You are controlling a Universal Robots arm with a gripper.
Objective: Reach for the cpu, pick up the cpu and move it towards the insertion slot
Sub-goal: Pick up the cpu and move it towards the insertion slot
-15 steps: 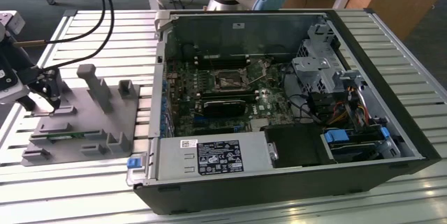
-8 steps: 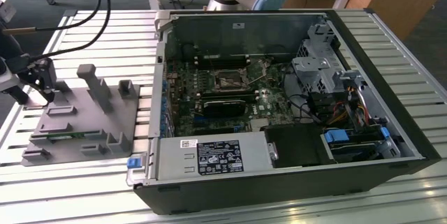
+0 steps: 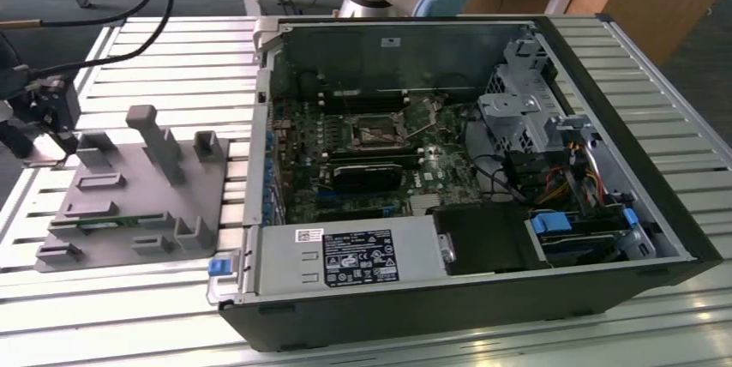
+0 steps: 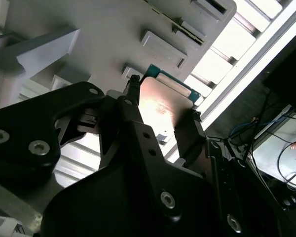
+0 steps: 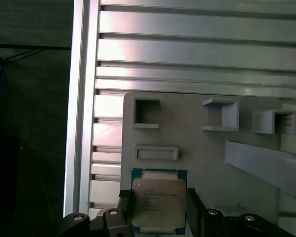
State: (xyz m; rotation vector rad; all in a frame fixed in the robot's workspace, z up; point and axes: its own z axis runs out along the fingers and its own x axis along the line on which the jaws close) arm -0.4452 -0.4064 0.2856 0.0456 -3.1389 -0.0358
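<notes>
Your black claw pinches the shiny silver square cpu between its fingers, over the grey plastic plate.

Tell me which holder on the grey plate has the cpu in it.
None: the cpu is in the gripper. The square pocket and the narrow slot next to it are empty.

Matte black claw, silver screws.
</notes>
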